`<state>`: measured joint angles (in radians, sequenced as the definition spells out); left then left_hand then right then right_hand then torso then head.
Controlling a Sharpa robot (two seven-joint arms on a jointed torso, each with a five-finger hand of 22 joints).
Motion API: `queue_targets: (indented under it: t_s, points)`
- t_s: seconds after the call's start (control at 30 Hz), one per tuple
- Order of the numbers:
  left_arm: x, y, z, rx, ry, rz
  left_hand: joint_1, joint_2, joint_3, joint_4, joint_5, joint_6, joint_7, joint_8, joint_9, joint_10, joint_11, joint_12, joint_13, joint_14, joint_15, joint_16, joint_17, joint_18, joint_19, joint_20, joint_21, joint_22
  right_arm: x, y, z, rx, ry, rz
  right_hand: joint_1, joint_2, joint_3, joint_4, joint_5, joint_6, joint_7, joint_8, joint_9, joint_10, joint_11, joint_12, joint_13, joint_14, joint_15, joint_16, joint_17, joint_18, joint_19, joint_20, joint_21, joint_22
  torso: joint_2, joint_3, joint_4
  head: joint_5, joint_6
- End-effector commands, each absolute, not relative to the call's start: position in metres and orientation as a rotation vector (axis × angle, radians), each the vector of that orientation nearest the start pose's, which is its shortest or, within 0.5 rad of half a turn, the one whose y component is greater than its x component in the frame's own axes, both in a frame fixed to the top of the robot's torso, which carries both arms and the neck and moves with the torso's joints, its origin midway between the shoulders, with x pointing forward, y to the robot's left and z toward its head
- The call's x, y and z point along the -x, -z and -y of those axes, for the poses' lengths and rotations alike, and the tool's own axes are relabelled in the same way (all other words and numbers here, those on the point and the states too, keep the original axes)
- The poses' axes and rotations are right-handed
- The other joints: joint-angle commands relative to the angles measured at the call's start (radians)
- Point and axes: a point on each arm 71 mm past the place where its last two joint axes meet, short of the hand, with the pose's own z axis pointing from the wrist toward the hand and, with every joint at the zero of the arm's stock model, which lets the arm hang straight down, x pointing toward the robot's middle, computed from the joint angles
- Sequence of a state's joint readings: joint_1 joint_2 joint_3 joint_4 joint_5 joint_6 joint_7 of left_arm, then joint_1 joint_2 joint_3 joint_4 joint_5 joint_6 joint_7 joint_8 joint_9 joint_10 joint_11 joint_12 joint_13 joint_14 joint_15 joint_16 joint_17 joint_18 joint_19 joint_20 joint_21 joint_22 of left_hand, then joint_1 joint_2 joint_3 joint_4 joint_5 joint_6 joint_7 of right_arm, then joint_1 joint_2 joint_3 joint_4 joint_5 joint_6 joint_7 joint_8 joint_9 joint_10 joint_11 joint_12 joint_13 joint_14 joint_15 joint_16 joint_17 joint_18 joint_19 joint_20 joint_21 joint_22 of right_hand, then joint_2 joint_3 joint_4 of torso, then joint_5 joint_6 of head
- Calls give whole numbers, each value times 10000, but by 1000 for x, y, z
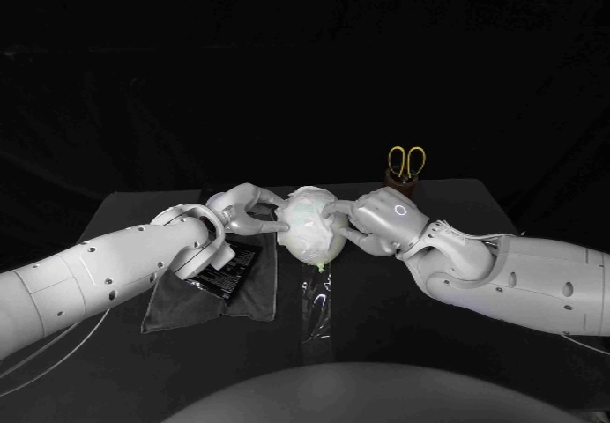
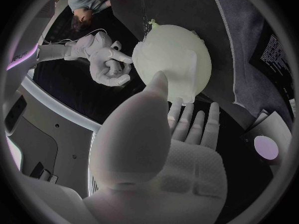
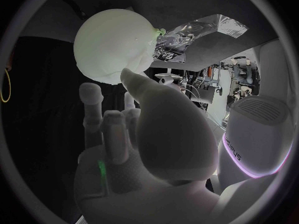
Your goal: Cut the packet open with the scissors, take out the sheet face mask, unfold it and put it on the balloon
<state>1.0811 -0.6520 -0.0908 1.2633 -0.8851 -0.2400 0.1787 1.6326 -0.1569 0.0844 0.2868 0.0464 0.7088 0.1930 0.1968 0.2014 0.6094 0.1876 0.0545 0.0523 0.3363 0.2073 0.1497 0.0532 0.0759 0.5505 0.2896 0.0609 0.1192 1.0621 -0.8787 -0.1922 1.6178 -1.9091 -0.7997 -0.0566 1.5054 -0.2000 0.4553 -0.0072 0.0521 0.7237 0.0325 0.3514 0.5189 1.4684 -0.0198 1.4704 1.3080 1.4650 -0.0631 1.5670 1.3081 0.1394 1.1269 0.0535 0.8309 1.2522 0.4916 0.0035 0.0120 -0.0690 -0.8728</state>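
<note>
Currently, the sheet face mask [image 1: 305,218] lies draped over the balloon [image 1: 318,251], which rests on its side at the centre of the tabletop [image 1: 368,352], knot end toward the robot. The task appears to be at its final step, which is seating the mask on the balloon.

The left hand [image 1: 241,210] meets the balloon on one flank and the right hand [image 1: 375,220] on the opposite flank. The left fingers [image 2: 187,122] extend to the edge of the balloon, with the thumb tip against the mask. The right hand, in the left wrist view, has one finger extended onto the balloon and the others curled. Whether either hand pinches the mask edge or only presses on it cannot be determined.

Risks:
- Uneven pressure from the two hands may roll the balloon, since nothing visible braces it.
- Lifting a hand while the wet mask clings to its fingers may peel the mask away.
- Hard fingertip pressure may burst the balloon.

Count:
- One balloon and one mask.
- One black packet [image 1: 233,269], lying on one dark cloth [image 1: 190,304] beside the left hand.
- One clear film [image 1: 316,308], between the balloon and the robot.
- One pair of scissors [image 1: 407,161], upright in a holder at the far edge.
- Two hands.
</note>
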Motion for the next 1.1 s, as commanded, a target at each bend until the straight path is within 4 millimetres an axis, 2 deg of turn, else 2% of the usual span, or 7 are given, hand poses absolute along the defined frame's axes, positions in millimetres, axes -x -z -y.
queue_targets:
  t_s: [0.03,0.13,0.27,0.43,0.53,0.77,1.1]
  points:
    - [-489,276,-168,2836,10897,-18883,3,111,-66,17,15,-63,252,-25,-5,-63,6,-52,-14,-67,-5,-50,-12,-112,-6,14,-6,-10,-397,252,176,5633,-7447,-12341,80,12,60,-30,-35,-56,42,115,35,110,-72,5,1830,1058,-85,38,2627,96,48,-75,73,71,10,-7,-2,17,2]
    - [-489,276,-168,2831,10910,-18885,3,111,-66,17,15,-63,252,-25,-5,-63,6,-52,-14,-67,-5,-50,-12,-112,-6,14,-6,-10,-400,254,174,5793,-7457,-12387,49,17,90,-33,-36,-25,11,249,69,129,-76,27,1843,1058,-93,38,2627,85,65,-86,124,129,8,-15,10,14,2]
    - [-489,276,-168,2832,10919,-18888,3,111,-66,17,15,-63,252,-25,-5,-63,6,-52,-14,-67,-5,-50,-12,-112,-6,14,-6,-10,-402,257,172,5993,-7451,-12518,38,17,97,-32,-36,-15,11,284,76,134,-78,33,1846,1058,-95,38,2627,80,77,-89,149,150,3,-15,11,28,2]
    - [-489,276,-168,2846,10906,-18880,4,122,-76,20,15,-65,253,-26,-5,-66,8,-48,-12,-61,-8,-57,-11,-112,-10,15,-7,-17,-403,261,171,6249,-7413,-12785,-69,10,70,17,-38,-13,9,360,88,132,-77,33,1843,1058,-95,38,2627,77,62,-91,141,170,-7,-15,14,116,2]
    - [-489,276,-168,2851,10900,-18887,4,125,-77,21,15,-61,253,-25,-4,-70,8,-48,-12,-61,-8,-58,-11,-112,3,15,-5,-15,-403,262,170,6346,-7446,-12845,-89,8,65,24,-38,-12,11,382,90,135,-77,37,1845,1058,-96,38,2627,75,65,-92,148,179,-3,-15,-5,152,2]
    - [-489,276,-167,2850,10910,-18901,4,125,-77,21,15,-61,253,-25,-4,-70,8,-48,-12,-61,-8,-58,-11,-112,3,15,-5,-15,-403,264,166,6465,-7575,-12867,-100,8,62,29,-37,-12,11,394,91,137,-78,40,1846,1058,-96,38,2627,74,64,-92,149,184,0,-6,3,131,2]
    - [-489,276,-167,2846,10933,-18912,4,125,-77,21,15,-61,253,-25,-4,-70,8,-48,-12,-61,-8,-58,-11,-112,3,15,-5,-15,-402,263,160,6415,-7947,-12708,-244,77,65,119,-37,168,93,602,84,265,-67,178,1947,1058,-102,38,2627,30,201,-95,350,317,-3,-8,-2,143,2]
